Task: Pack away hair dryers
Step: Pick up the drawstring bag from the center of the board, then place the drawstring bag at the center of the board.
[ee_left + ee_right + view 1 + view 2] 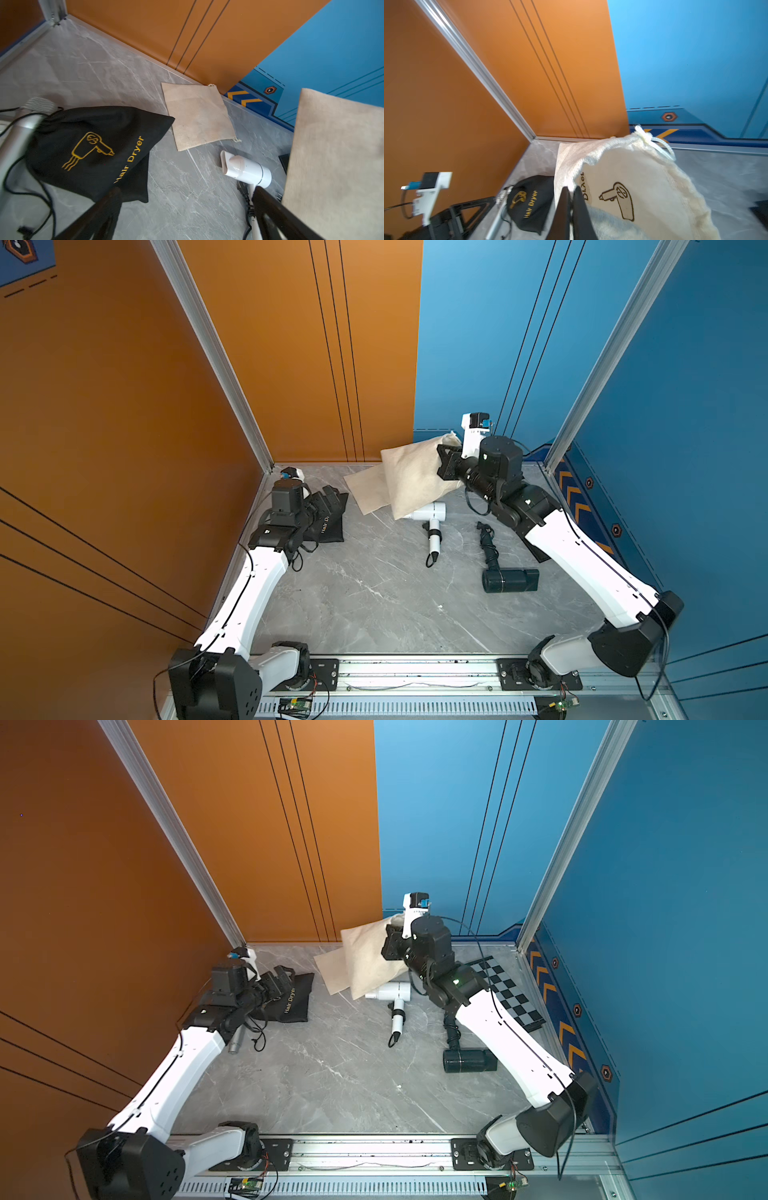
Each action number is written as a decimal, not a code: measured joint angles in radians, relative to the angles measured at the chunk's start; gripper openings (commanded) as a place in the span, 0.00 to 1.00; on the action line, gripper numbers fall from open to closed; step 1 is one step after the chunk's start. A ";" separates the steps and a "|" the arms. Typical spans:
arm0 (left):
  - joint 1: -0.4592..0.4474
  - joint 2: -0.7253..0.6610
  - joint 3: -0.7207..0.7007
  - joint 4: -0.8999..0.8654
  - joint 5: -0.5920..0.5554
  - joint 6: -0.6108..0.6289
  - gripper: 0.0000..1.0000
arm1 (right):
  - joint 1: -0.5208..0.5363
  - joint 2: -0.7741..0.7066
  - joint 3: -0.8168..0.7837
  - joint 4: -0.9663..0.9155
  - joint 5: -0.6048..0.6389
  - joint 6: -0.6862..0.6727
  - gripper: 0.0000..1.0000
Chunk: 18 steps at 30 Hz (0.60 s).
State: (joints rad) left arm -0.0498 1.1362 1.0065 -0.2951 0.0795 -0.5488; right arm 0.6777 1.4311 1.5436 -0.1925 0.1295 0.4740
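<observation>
Marble tabletop (374,605): white hair dryer (432,512) beneath beige pouch (411,477) in right tool (572,190)

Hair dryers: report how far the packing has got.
Done: nothing visibly packed; the black pouch looks empty. In hand: the right hand is shut on a raised beige pouch; the left hand is open. Left: the white dryer, silver dryer and dark dryer lie loose on the table; a flat beige pouch lies unused.
</observation>
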 measured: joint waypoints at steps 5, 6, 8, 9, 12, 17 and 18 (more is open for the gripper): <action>0.082 -0.073 -0.066 -0.036 0.000 -0.030 1.00 | 0.158 0.029 -0.153 0.134 0.078 0.165 0.00; 0.087 -0.082 -0.076 -0.042 0.000 -0.035 1.00 | 0.188 0.066 -0.169 0.158 0.085 0.205 0.00; 0.089 -0.090 -0.087 -0.052 0.000 -0.041 1.00 | 0.230 0.151 -0.180 0.191 0.084 0.265 0.00; 0.090 -0.091 -0.091 -0.056 0.000 -0.044 0.99 | 0.247 0.198 -0.181 0.202 0.080 0.294 0.00; 0.091 -0.091 -0.101 -0.063 0.000 -0.047 0.99 | 0.282 0.320 -0.188 0.209 0.036 0.354 0.20; 0.091 -0.089 -0.105 -0.069 0.002 -0.047 0.99 | 0.254 0.393 -0.165 0.066 -0.078 0.318 0.82; 0.091 -0.085 -0.105 -0.069 0.002 -0.047 1.00 | 0.241 0.387 -0.156 0.025 -0.081 0.294 0.86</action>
State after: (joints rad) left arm 0.0410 1.0512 0.9020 -0.3641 0.0818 -0.5961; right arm 0.9184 1.8183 1.3872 -0.1677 0.0483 0.7681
